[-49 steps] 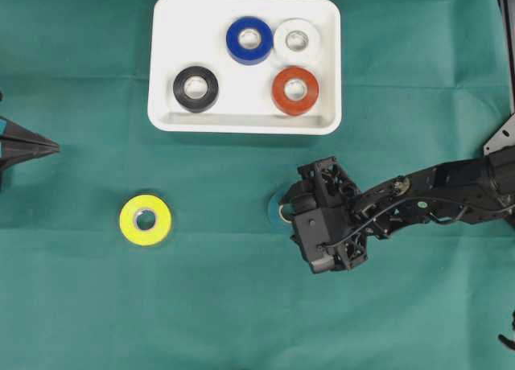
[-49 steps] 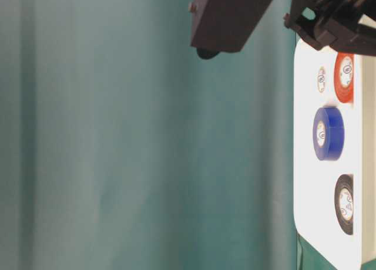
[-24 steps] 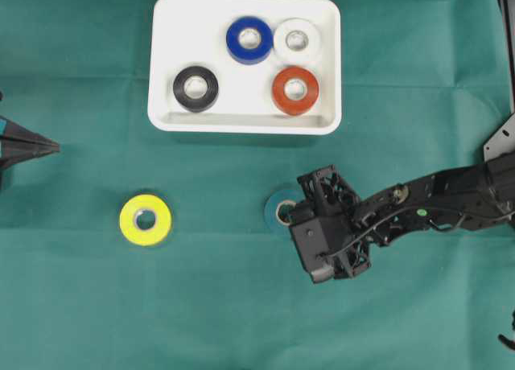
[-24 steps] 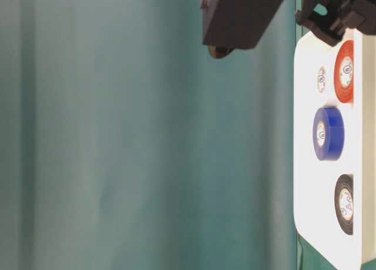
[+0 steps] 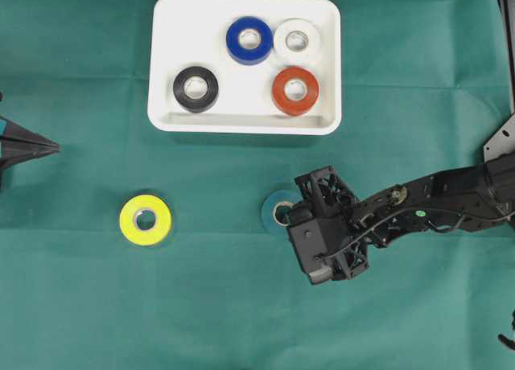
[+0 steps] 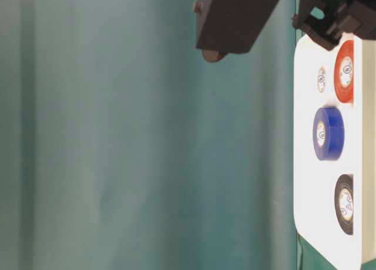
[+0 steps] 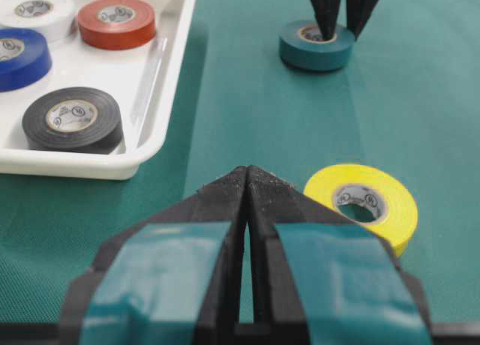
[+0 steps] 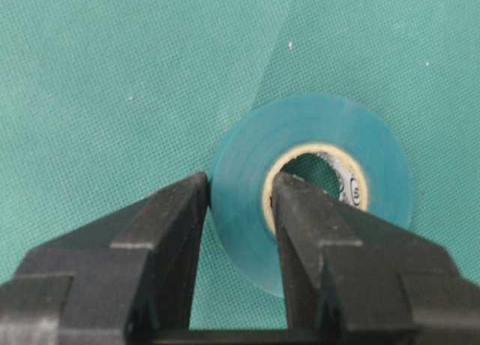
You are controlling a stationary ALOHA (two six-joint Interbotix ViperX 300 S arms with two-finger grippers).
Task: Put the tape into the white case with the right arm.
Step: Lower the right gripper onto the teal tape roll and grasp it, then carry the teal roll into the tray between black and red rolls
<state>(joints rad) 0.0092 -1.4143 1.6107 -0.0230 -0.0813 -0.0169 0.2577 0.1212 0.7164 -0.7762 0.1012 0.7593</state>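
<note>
At the moment shown, the right gripper [image 8: 238, 210] had closed on the wall of the teal tape [image 8: 315, 176], one finger inside the core and the other against the outer face, with the roll seemingly resting on the green cloth [image 5: 241, 306] just below centre of the overhead view; the grasp appeared made, while the lift and the carry to the white case [image 5: 165, 64] at the upper centre remained to be done. That case contained four rolls, lying flat: blue tape [image 5: 249, 39], white tape [image 5: 298, 40], red tape [image 5: 294, 90] and black tape [image 5: 195, 88]. A yellow tape [image 5: 145, 219] lay on the cloth at lower left, outside the case. The left gripper [image 7: 247, 181] stood idle at the left edge, fingers together, holding nothing.
</note>
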